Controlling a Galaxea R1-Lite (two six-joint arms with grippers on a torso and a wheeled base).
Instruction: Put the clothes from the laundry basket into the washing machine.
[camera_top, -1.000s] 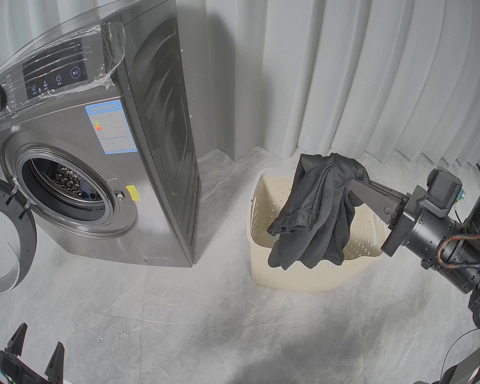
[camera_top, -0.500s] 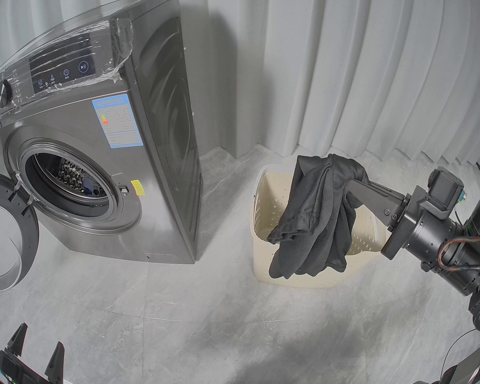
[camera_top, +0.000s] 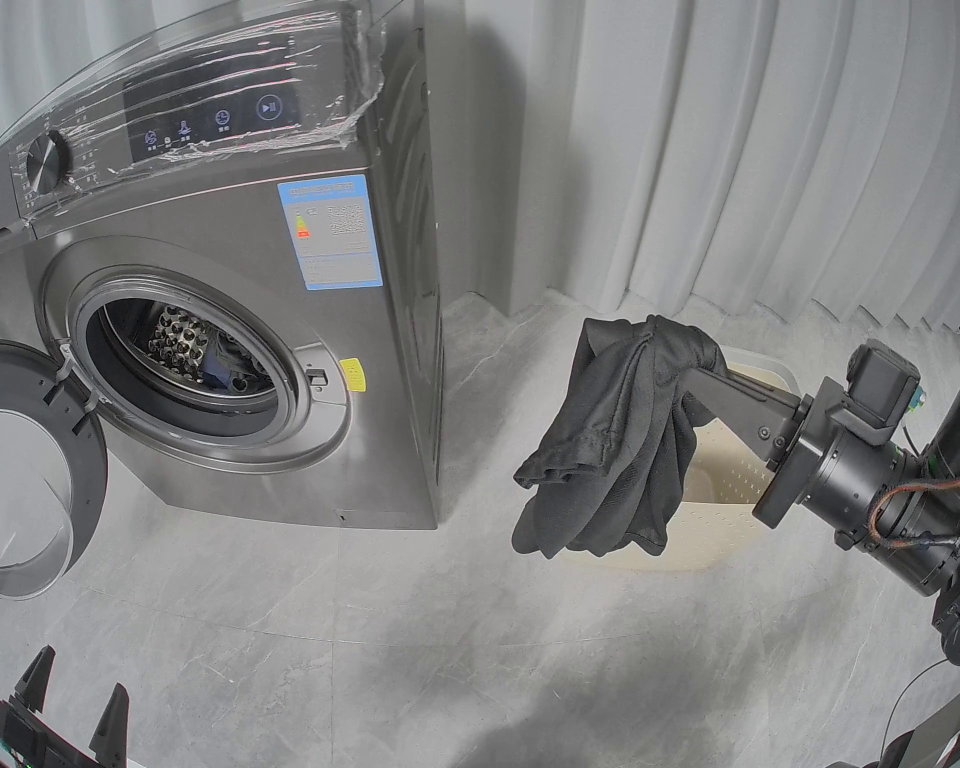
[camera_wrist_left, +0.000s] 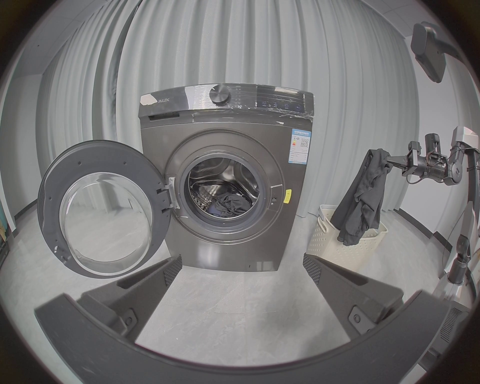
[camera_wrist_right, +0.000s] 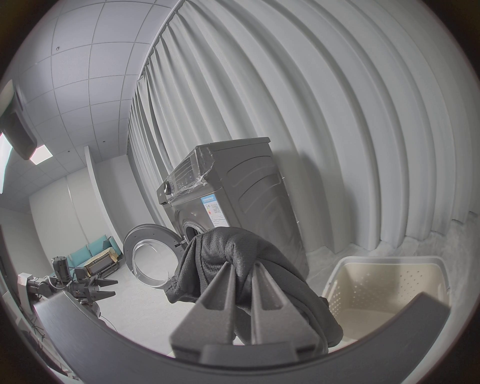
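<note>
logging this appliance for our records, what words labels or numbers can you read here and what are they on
Nothing reads clearly enough to quote.
Blue-and-white rectangular sticker on the front of the grey metal washing machine: print too small.
Small yellow sticker beside the door opening: too small.
Dark control panel under plastic film: icons, captions blurred.
Short logo on the top strip: blurred.

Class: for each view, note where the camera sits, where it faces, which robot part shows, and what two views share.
Head view: up high, looking down at the grey front-loading washing machine; right arm shows.
Left wrist view: low, facing its open drum past the open left hand.
Right wrist view: behind the right hand, shut on the dark grey garment, facing the machine.
Both wrist views share the cream perforated basket.
</note>
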